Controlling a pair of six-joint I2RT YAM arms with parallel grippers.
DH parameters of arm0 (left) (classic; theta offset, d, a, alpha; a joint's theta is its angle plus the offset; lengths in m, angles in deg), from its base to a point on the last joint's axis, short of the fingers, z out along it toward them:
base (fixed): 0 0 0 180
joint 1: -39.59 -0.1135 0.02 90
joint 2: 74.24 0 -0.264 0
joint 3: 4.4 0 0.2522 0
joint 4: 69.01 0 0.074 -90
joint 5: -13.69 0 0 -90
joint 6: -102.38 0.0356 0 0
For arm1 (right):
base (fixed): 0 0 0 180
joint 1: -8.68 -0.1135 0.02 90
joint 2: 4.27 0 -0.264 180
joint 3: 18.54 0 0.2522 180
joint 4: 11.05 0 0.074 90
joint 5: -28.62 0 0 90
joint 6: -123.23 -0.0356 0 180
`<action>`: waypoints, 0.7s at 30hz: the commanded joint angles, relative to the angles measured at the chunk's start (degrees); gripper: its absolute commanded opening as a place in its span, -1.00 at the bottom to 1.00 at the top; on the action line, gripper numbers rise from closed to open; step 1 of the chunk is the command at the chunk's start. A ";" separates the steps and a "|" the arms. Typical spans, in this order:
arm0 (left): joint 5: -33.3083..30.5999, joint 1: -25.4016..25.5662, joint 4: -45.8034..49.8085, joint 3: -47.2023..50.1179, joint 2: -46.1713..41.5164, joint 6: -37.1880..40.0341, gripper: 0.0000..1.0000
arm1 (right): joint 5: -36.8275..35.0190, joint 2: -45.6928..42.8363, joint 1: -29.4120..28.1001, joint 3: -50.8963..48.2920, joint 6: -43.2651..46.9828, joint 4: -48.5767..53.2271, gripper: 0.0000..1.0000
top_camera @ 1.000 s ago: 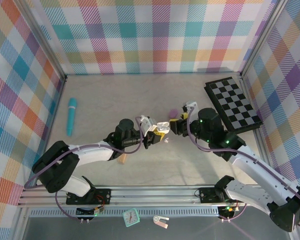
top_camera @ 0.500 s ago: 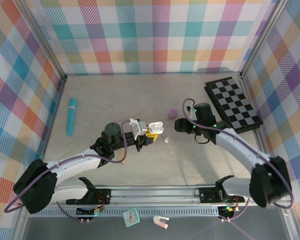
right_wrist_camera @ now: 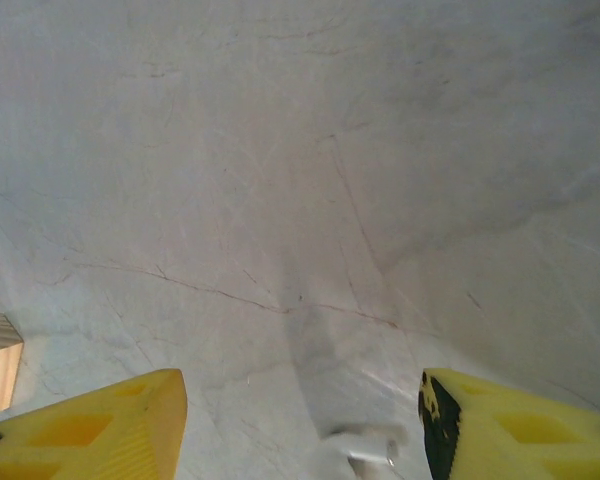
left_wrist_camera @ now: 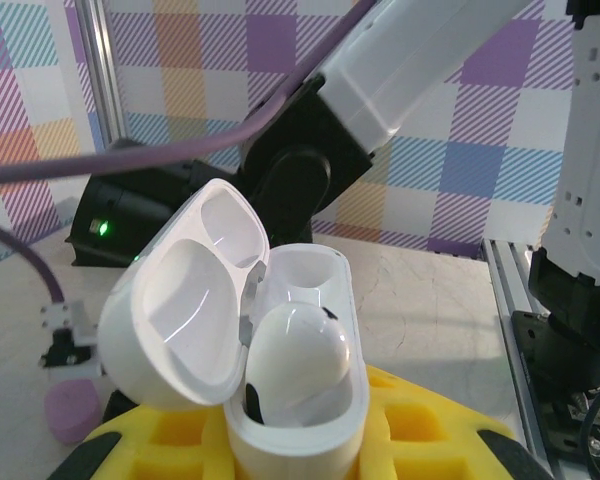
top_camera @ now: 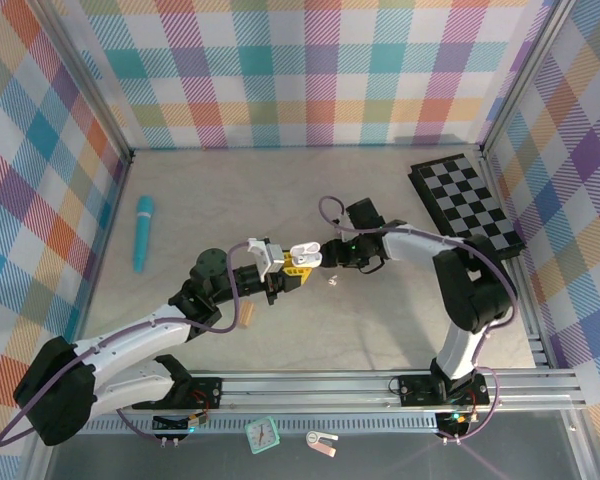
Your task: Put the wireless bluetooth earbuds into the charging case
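White charging case (left_wrist_camera: 298, 425) lid open, one earbud (left_wrist_camera: 292, 352) seated | left hand (top_camera: 292, 268) clamped on case | right hand (right_wrist_camera: 302, 420) parted, empty

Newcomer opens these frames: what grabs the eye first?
The white charging case gripped in the left hand over the middle of the table, lid flipped open, one earbud seated and the neighbouring socket empty. Next, the right hand, open above a small white piece, probably the other earbud. The checkerboard at the far right also stands out.
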 commanded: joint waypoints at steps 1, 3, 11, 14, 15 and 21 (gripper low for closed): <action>0.31 -0.43 0.69 -0.11 -1.55 0.05 -0.83 | 2.70 2.92 -0.47 2.42 1.76 -0.13 0.26; 1.00 -0.41 2.27 -0.80 -1.84 0.61 -0.83 | 2.90 3.90 -0.49 2.57 1.95 0.28 0.26; 0.93 -0.37 3.24 -1.26 -1.60 0.91 -0.83 | 4.40 1.63 -0.82 -1.53 2.77 2.48 0.17; 0.00 -0.37 4.02 -1.34 -1.82 1.42 -0.83 | 5.00 -0.71 -1.47 -3.49 2.78 3.32 0.12; -0.27 -0.36 4.47 -1.43 -1.94 1.77 -0.83 | 5.01 -1.50 -1.73 -4.02 2.81 3.67 0.11; -1.00 -0.37 6.55 -2.01 -2.25 3.22 -0.83 | 4.66 -5.28 -3.32 -6.32 2.39 5.56 0.07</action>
